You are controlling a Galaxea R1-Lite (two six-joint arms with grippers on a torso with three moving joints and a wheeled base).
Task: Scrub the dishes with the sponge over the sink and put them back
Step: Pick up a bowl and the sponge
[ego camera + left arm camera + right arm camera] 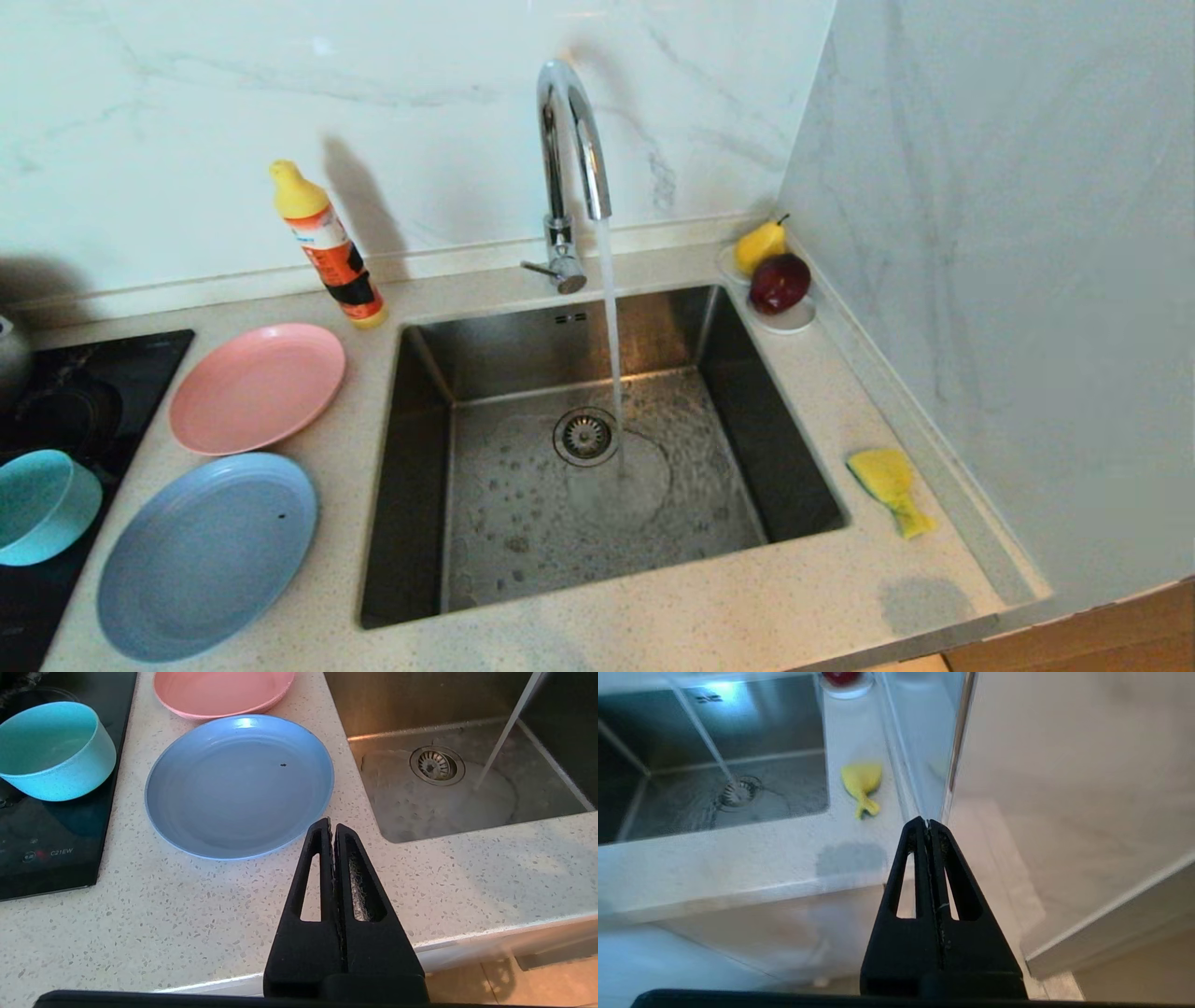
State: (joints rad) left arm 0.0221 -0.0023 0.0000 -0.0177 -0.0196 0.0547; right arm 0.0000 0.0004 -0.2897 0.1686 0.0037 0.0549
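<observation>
Marble-look walls and a pale speckled counter [653,616] frame the scene, with the sink [420,467] set into the middle and the tap [571,140] left running, so water is being poured straight down beside the drain strainer [585,435]. Nothing has been picked up yet, so the job looks to be right at its start. The sponge [889,485] is parked on the counter just right of the basin, near the side wall, and it looks a bit crumpled, though its green face can't really be made out from here. The dishes are all laid out left of the sink: pink plate [257,385] at the back, pale-blue plate [207,553] nearer the front edge, and the teal bowl [42,504] set on the black hob [56,597]. A dark speck is seen on the blue plate. Neither arm is caught by the head camera; the left gripper [331,823] is held off the counter's front edge near the blue plate with its fingers pressed together and empty, and the right gripper [927,822] is likewise squeezed closed on nothing, out past the counter's right corner. Next, the right claw would probably need to be opened and brought in over the sponge, with a plate taken by the left.
</observation>
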